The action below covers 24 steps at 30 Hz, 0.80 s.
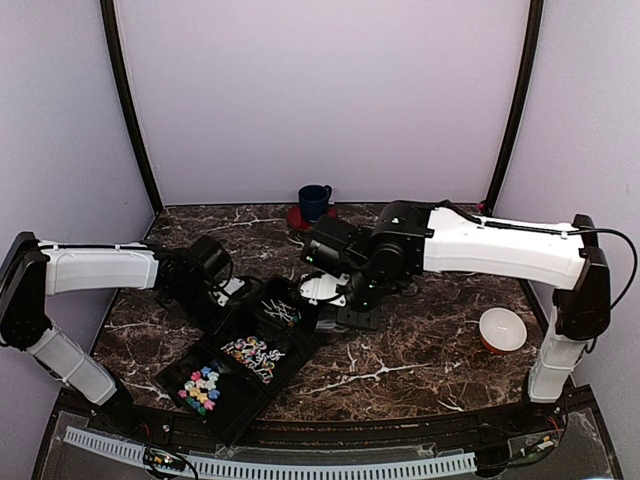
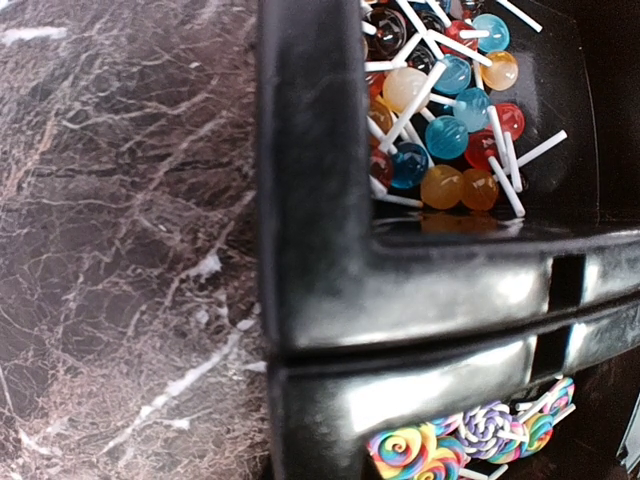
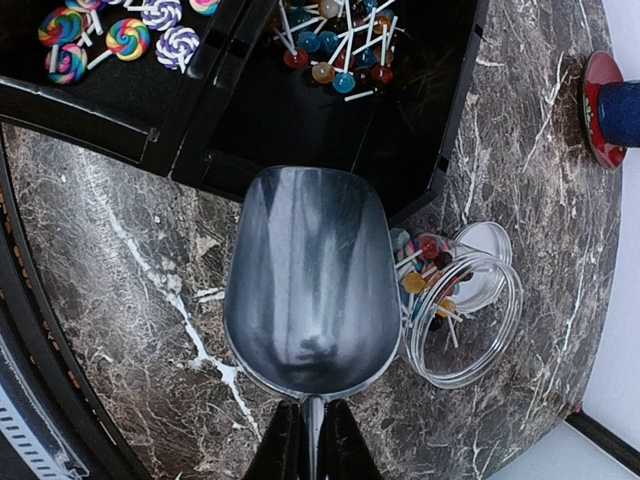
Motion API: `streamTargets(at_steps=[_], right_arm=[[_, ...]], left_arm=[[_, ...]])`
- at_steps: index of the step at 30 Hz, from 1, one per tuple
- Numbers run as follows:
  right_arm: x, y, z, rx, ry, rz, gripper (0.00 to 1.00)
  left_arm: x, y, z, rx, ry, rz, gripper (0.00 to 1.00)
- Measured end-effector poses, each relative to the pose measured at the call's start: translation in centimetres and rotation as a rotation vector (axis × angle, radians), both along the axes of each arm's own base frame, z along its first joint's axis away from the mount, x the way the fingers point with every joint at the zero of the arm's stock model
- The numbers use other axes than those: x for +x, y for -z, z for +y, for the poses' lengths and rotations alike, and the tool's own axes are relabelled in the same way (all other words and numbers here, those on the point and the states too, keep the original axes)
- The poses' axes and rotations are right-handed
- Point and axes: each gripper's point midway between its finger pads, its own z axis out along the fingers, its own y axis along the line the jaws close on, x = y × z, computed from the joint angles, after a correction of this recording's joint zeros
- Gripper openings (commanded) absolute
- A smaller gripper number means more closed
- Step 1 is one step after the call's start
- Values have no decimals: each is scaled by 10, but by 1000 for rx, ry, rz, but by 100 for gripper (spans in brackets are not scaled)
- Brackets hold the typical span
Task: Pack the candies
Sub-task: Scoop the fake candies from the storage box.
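- The right gripper (image 3: 308, 440) is clenched on the handle of the metal scoop (image 3: 305, 285).
- The jar (image 3: 468, 325) lies at the scoop's 3 o'clock (a few candies (image 3: 428, 248) inside).
- For the left gripper (image 1: 228, 288), I cannot tell its grip.

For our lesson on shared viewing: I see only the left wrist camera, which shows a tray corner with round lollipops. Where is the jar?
Observer: The jar is on the table just off the tray, with a few lollipops in it.
Operator: Is anything ready to fill it?
Observer: The right tool grips a metal scoop right beside the jar.
Operator: Is it loaded?
Observer: No, the bowl of the scoop is empty.
Operator: What else does the tray hold?
Observer: The compartment nearest the arm bases holds small multicoloured candies.
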Motion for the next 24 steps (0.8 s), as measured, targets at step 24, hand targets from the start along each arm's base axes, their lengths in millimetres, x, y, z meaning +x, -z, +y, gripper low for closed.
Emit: streamTargets(at_steps=[24], right_arm=[[30, 44, 43, -28, -36, 135, 0]], left_arm=[[3, -2, -2, 81, 75, -66, 0]])
